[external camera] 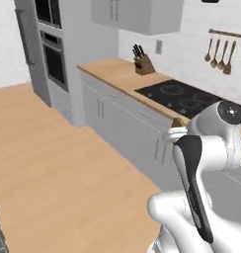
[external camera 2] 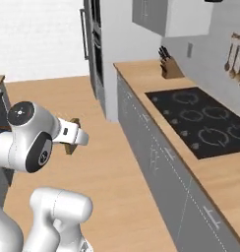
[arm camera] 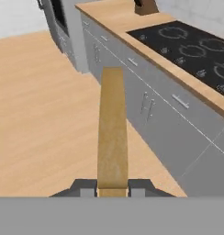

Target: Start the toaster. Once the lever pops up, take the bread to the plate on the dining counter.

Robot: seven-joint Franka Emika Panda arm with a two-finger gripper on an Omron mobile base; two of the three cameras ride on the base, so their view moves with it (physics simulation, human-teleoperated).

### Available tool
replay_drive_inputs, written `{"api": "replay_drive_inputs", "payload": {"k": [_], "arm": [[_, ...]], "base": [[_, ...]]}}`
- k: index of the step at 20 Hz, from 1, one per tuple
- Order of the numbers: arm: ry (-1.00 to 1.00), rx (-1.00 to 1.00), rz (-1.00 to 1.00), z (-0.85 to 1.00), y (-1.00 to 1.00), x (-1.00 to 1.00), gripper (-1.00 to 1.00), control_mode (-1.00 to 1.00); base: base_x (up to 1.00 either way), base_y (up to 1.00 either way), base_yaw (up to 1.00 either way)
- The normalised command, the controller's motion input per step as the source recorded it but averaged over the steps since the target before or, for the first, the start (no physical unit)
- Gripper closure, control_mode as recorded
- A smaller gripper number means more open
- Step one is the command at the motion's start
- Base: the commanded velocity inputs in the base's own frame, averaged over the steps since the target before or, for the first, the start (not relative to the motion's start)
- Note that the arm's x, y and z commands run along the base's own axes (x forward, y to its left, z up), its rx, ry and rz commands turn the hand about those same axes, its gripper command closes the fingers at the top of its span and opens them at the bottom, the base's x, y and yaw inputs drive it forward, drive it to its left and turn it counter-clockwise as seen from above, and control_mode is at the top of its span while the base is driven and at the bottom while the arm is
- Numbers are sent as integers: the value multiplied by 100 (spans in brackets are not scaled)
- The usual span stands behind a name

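Observation:
My gripper (arm camera: pixel 112 186) is shut on the bread (arm camera: pixel 112 133), a thin tan-brown slice seen edge-on and sticking straight out from between the two dark fingertips. It hangs in the air over the wood floor, in front of the grey cabinets. In the left base view a tan corner of the bread (external camera: pixel 180 121) peeks out by the white hand, behind the arm's elbow. In the right base view the bread (external camera 2: pixel 69 146) shows as a brown sliver under the hand. The toaster and the plate are out of view; an end of the dining counter shows at the left edge of the right base view.
A wood worktop (external camera: pixel 112 71) with a black hob (external camera: pixel 186 96) runs along the right over grey cabinets (arm camera: pixel 146 92). A knife block (external camera: pixel 143 64) stands at its far end, with utensils (external camera: pixel 219 52) hanging on the wall. A wall oven (external camera: pixel 53 54) stands beyond. Open wood floor (external camera: pixel 58 163) lies to the left.

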Motion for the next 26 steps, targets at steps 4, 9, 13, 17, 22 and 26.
{"api": "replay_drive_inputs", "payload": {"k": [4,9,13,17,22,26], "arm": [[0,0,0,0,0,0,100,100],[0,0,0,0,0,0,100,100],[0,0,0,0,0,0,100,100],[0,0,0,0,0,0,100,100],[0,0,0,0,0,0,100,100],[0,0,0,0,0,0,100,100]], "base": [[-7,0,100],[-6,0,100],[-11,0,100],[-39,3,99],[-35,4,100],[-46,32,94]]}}
